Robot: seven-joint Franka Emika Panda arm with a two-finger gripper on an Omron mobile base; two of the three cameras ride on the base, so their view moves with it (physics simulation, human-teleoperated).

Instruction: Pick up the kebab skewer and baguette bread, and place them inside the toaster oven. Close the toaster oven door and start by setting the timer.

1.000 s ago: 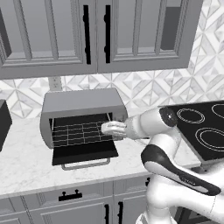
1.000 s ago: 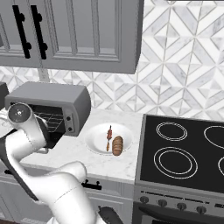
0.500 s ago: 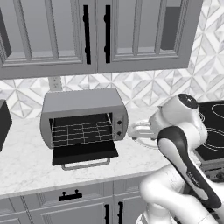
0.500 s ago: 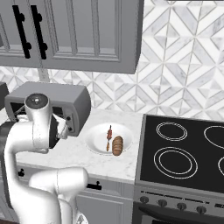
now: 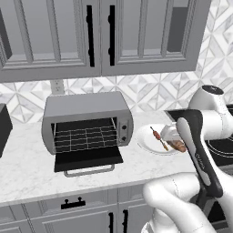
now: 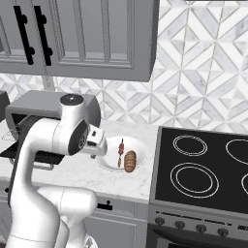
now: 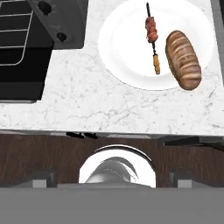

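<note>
The two-finger gripper (image 6: 99,141) hangs open and empty above the round white plate (image 7: 118,57); there the thin kebab skewer (image 7: 152,36) lies beside the stubby golden-brown baguette bread (image 7: 183,59); the grey toaster oven (image 5: 86,120) stands open; next, descend on the skewer.

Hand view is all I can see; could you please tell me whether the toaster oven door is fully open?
Observer: Yes, the toaster oven door lies folded down flat, and the wire rack behind it is bare.
Operator: Thank you. What is beyond the plate, away from the oven?
Observer: A black stovetop with ring burners adjoins the counter just past the plate.
Operator: And on the oven's other side?
Observer: A black box appliance stands there.
</note>
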